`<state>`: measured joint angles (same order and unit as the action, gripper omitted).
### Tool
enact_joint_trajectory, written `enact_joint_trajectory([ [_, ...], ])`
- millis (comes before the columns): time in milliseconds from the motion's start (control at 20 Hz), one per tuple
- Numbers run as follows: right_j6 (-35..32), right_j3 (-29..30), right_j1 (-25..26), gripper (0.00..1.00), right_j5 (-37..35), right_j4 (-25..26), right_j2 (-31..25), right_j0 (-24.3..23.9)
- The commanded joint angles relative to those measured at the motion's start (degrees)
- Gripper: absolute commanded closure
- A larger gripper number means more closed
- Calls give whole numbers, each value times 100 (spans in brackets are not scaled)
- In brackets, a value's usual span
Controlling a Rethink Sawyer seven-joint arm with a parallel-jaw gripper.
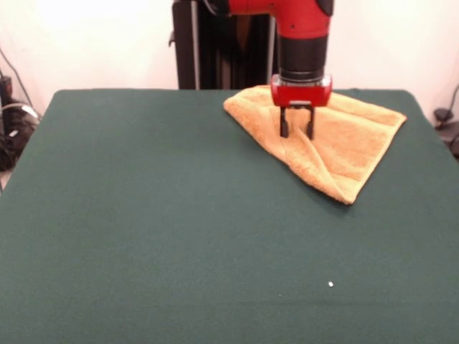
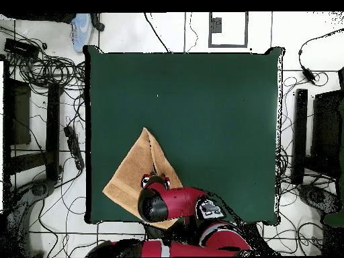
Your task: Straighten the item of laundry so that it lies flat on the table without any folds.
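The item of laundry [image 1: 344, 140], an orange-yellow terry towel, lies folded into a rough triangle at the far right of the dark green table [image 1: 179, 229]. A raised fold ridge runs from its middle toward its near corner. My gripper [image 1: 297, 131] hangs from the red arm directly over the towel's middle, open, its two dark fingers [image 1: 285, 127] a small gap apart and down at the cloth at the top of the ridge. In the overhead view the towel [image 2: 131, 175] lies at the table's lower left, partly hidden under the arm [image 2: 168, 201], and the gripper shows there at the arm's end.
A small white speck [image 1: 330, 284] lies on the table cloth near the front right. Cables and equipment [image 2: 40, 134] crowd the floor beside the table. A shoe [image 2: 80, 30] of a person shows at the overhead view's top left.
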<state>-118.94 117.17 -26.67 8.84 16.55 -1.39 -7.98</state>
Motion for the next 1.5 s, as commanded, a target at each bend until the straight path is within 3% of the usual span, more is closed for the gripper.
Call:
enact_joint_trajectory([
  [50, -839, -320, 985, 100, 488, -138, 270, 108],
  [800, -810, 111, 275, 100, -145, -289, 99, -13],
  [900, -679, 264, -164, 100, -532, -259, 123, -73],
  [1150, 94, 510, -1764, 100, -2351, -220, 118, -357],
  [1500, 500, 296, -2510, 100, -3630, -32, -81, -622],
])
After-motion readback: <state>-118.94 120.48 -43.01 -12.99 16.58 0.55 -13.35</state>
